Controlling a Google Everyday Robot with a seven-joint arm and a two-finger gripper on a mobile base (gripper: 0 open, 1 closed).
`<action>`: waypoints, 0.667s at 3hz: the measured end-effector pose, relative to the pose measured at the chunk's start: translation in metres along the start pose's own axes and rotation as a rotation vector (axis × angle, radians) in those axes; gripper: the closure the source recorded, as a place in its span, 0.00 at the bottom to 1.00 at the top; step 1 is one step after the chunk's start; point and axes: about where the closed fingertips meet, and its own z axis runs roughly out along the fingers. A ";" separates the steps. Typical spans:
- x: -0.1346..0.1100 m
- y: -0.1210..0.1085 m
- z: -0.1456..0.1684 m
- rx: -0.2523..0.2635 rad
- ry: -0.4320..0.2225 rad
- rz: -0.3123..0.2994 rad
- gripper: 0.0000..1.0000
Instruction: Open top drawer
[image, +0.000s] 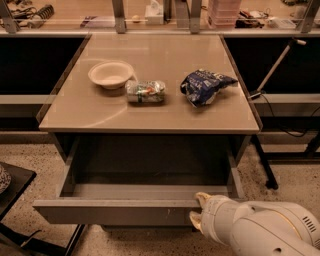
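The table (150, 112) has a smooth tan top, and it sits up above the fingers (202, 199). Three things lie on it. A pale bowl (110, 74) is far up and to the left of the fingers. A squashed green and white can (145, 91) lies on its side just right of the bowl. A crumpled blue bag (204, 86) is almost straight above the fingers, well apart from them.

Behind the table runs a long ledge with small things on it, like a white tissue box (154, 11). The floor (290, 185) is speckled, and it shows to the right of the fingers and under them. A black stand leg (262, 160) is up and to the right of them. A dark flat block (12, 190) sits far off to the left.

The top drawer (120, 210) is under the table top and is pulled out wide. Its inside is plain grey. Its long grey front runs off to the left of the fingers.

The fat white arm (265, 232) comes in from the bottom right corner and points left. The fingers are at the right end of the drawer front. They are apart, one above the other. The top one rests at the top edge of the front. The lower one is against the face of the front.
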 end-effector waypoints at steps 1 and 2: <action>0.000 0.003 0.001 -0.010 0.010 -0.018 1.00; 0.000 0.003 -0.001 -0.010 0.010 -0.018 1.00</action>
